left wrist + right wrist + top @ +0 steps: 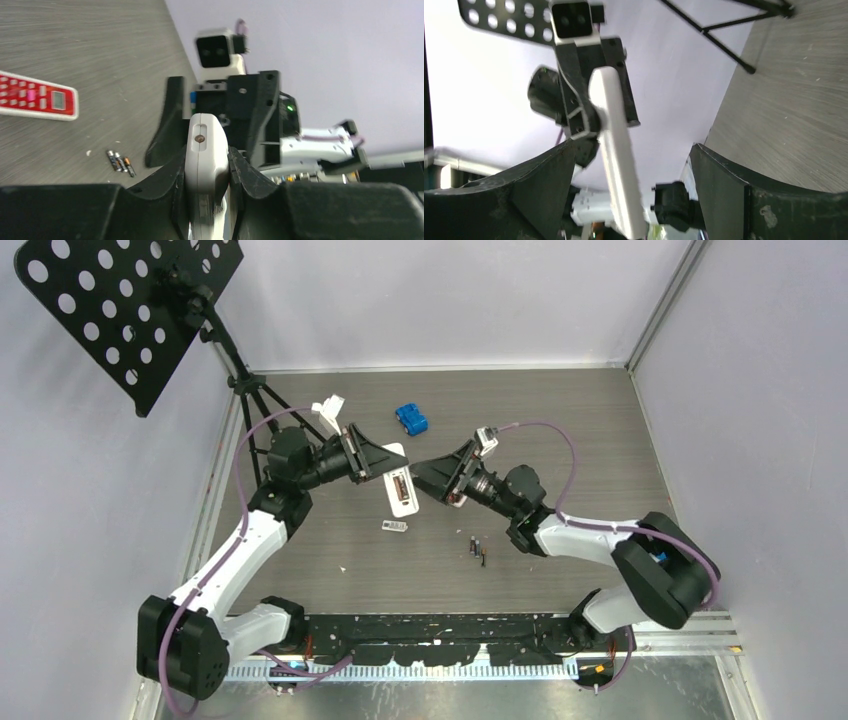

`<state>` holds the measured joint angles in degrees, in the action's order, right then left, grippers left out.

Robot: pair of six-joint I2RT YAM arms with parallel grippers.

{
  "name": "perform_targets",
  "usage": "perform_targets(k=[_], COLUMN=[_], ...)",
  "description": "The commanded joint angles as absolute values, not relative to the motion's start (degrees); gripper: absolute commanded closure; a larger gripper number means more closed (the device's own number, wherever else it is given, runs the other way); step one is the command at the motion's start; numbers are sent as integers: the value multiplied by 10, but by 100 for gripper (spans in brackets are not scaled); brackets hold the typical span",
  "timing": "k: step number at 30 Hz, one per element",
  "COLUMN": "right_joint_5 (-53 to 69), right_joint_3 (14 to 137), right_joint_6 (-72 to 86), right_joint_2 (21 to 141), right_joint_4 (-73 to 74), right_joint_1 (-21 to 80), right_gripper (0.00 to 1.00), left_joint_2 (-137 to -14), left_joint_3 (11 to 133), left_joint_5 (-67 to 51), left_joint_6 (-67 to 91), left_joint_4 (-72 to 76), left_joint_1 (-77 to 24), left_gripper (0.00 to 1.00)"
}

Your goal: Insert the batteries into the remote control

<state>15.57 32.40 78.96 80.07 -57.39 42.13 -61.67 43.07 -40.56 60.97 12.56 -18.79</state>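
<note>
**Remote clamped and held up, batteries waiting on the table**

You had the left gripper (368, 458) clenched on the white remote (401, 492). It pinched the narrow sides near one end, so the rest stuck out toward the near side, raised off the table (560, 440). That hold looked sensible: it steadied the body and left what seemed to be a dark open battery slot facing up for the other arm. Your right gripper (440, 478) stood released, jaws spread wide. The remote's free end sat between them, apparently touching neither.

The batteries (477, 548) lay loose in a small cluster on the table. They were nearer than the held remote and to its right, well apart from it and close by the right forearm. Neither gripper held one.

A red remote (37, 95) lay flat on the table, apart from the batteries. A blue block (411, 419) sat farther back, a white part (330, 408) sat just nearer than the held remote, and a black stand (130, 310) stood at the far left. Nothing lay between the right gripper and the batteries. I judged the tightly folded right arm the likelier hindrance.
</note>
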Motion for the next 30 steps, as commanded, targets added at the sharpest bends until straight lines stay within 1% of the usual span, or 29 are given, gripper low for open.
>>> perform_targets(k=[1, 4, 7, 10, 14, 17, 18, 19, 20, 21, 22, 24, 26, 27, 30], right_joint_5=[324, 346, 364, 368, 356, 330, 322, 313, 307, 298, 291, 290, 300, 305, 322], right_joint_3=[345, 354, 365, 371, 386, 398, 401, 405, 411, 415, 416, 416, 421, 421, 424], right_joint_6=[765, 761, 743, 719, 672, 632, 620, 608, 596, 583, 572, 564, 558, 558, 566], right_joint_2=[840, 845, 837, 826, 813, 794, 788, 780, 771, 762, 752, 738, 733, 731, 736], right_joint_4=[-725, -744, -734, -710, -619, -541, -520, -492, -461, -435, -418, -407, -394, -392, -395], right_joint_1=[417, 419, 429, 442, 452, 457, 457, 457, 457, 458, 457, 457, 456, 456, 456], right_gripper=[11, 10, 13, 17, 33, 49, 56, 65, 72, 76, 78, 78, 78, 78, 78], left_joint_2=[-619, -620, -623, -629, -633, -633, -632, -629, -626, -622, -618, -613, -610, -610, -617], left_joint_3=[467, 468, 468, 470, 469, 470, 471, 474, 478, 483, 488, 499, 503, 504, 503], left_joint_5=[-524, -532, -528, -527, -526, -526, -527, -528, -527, -528, -529, -531, -541, -548, -553], left_joint_6=[598, 609, 614, 618, 635, 639, 639, 635, 627, 616, 601, 576, 570, 573, 595], left_joint_4=[186, 197, 203, 206, 226, 228, 224, 216, 203, 187, 167, 129, 119, 122, 139], left_joint_1=[-187, -187, -187, -187, -187, -187, -187, -186, -186, -186, -185, -180, -174, -171, -169], left_gripper=[100, 100, 100, 100, 100, 100, 98, 93, 84, 74, 64, 49, 42, 40, 38])
